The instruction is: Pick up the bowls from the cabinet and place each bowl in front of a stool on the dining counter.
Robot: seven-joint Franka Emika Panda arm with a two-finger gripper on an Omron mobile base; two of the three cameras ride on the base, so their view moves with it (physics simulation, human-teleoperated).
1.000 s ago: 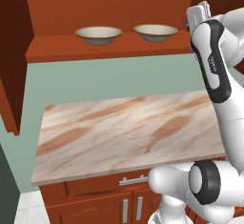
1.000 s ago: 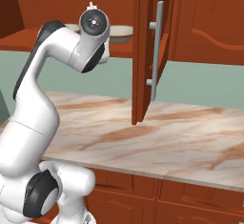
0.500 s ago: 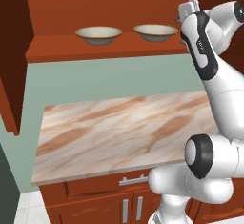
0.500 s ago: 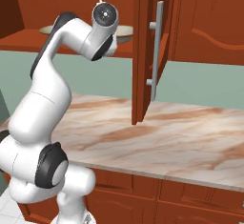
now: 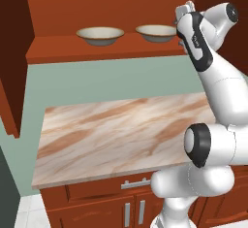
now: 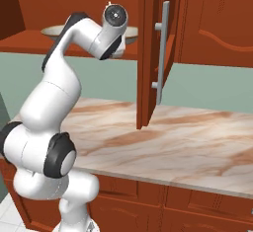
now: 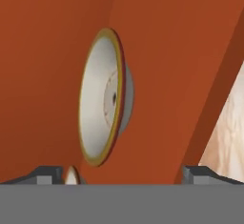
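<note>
Reaching up at shelf height, the hand [image 5: 186,9] sits just right of the nearer bowl [image 5: 156,32], mostly hidden behind the arm's own wrist in the left base view. In the hand view its two fingertips [image 7: 47,174] stand wide apart at the bottom corners with nothing between them, so the hand is spread and empty. That view is rolled sideways: one bowl [image 7: 105,96] shows nearly edge-on, and a sliver of a second rim [image 7: 71,175] peeks out at the bottom, cut off. Two bowls can be counted, both resting on the cabinet shelf [image 5: 97,50], the other bowl [image 5: 100,35] well to the left. In the right base view the arm covers most of them, and the open cabinet door [image 6: 153,48] hangs just beside. Below lies the marble counter [image 5: 121,135].
</note>
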